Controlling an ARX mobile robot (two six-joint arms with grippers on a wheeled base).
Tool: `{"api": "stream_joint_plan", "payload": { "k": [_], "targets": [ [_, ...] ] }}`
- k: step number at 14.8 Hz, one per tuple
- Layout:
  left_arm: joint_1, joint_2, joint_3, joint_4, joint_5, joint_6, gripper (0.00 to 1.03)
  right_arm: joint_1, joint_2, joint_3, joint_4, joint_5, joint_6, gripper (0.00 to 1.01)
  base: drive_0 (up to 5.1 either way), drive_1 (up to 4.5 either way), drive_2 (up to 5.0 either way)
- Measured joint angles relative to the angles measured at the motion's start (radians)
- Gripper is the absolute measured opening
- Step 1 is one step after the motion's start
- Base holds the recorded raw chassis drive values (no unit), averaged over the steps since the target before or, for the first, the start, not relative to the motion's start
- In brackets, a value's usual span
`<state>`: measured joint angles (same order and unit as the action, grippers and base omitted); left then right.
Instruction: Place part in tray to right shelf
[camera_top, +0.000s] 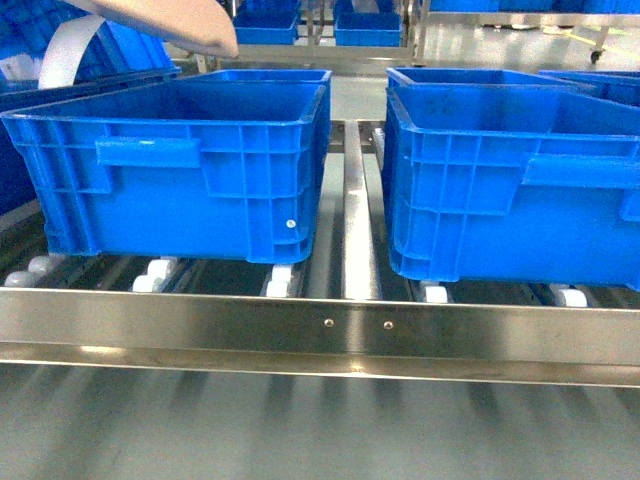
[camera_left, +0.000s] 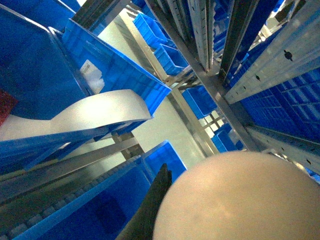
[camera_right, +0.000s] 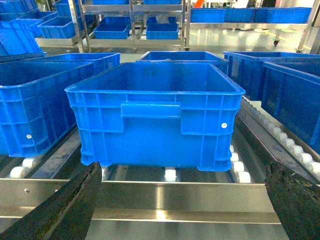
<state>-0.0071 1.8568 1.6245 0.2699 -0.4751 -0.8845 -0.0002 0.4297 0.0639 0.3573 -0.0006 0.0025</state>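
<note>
Two crates (camera_top: 190, 165) crowd the shelf's front rail (camera_top: 320, 330). We see no part; pale object (camera_left: 85, 112) lifted at left. Right gripper (camera_right: 182, 200) wide, empty; left's fingers untellable. Risk: object clipping a crate.

We're getting bright, even overhead light everywhere, with white glare streaks along the steel front rail (camera_top: 330, 325) and on the glossy floor behind the crates (camera_right: 155, 112). Below the rail the head view smears into soft blur. On the left wrist camera a pale blob (camera_left: 240, 197) right up close is totally out of focus, and the right gripper's fingers (camera_right: 65, 210) are dark, fuzzy shapes
</note>
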Motion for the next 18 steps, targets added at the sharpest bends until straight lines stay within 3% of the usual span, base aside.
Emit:
{"api": "stream_joint_plan", "payload": {
  "k": [8, 9, 12, 14, 16, 18],
  "targets": [
    [-0.012, 0.001, 0.0, -0.002, 0.01, -0.006, 0.12, 0.0, 0.0, 0.0, 0.0, 0.0, 0.0, 0.98, 0.0, 0.0, 0.0],
    [0.029, -0.141, -0.238, 0.173, 0.133, -0.101, 0.12, 0.0, 0.0, 0.0, 0.001, 0.0, 0.0, 0.98, 0.0, 0.0, 0.0],
    [0.049, -0.333, -0.482, 0.183, 0.223, -0.176, 0.12, 0.0, 0.0, 0.0, -0.003, 0.003, 0.0, 0.98, 0.1, 0.13, 0.1],
    [0.056, -0.437, -0.595, 0.203, 0.236, -0.219, 0.12, -0.003, 0.0, 0.0, 0.002, 0.004, 0.0, 0.98, 0.4, 0.37, 0.4],
    [0.068, -0.666, -0.752, 0.268, 0.232, -0.332, 0.12, 0.0, 0.0, 0.0, 0.0, 0.0, 0.0, 0.98, 0.0, 0.0, 0.0],
    [0.061, -0.658, -0.772, 0.257, 0.241, -0.372, 0.12, 0.0, 0.0, 0.0, 0.0, 0.0, 0.0, 0.98, 0.0, 0.0, 0.0]
  ]
}}
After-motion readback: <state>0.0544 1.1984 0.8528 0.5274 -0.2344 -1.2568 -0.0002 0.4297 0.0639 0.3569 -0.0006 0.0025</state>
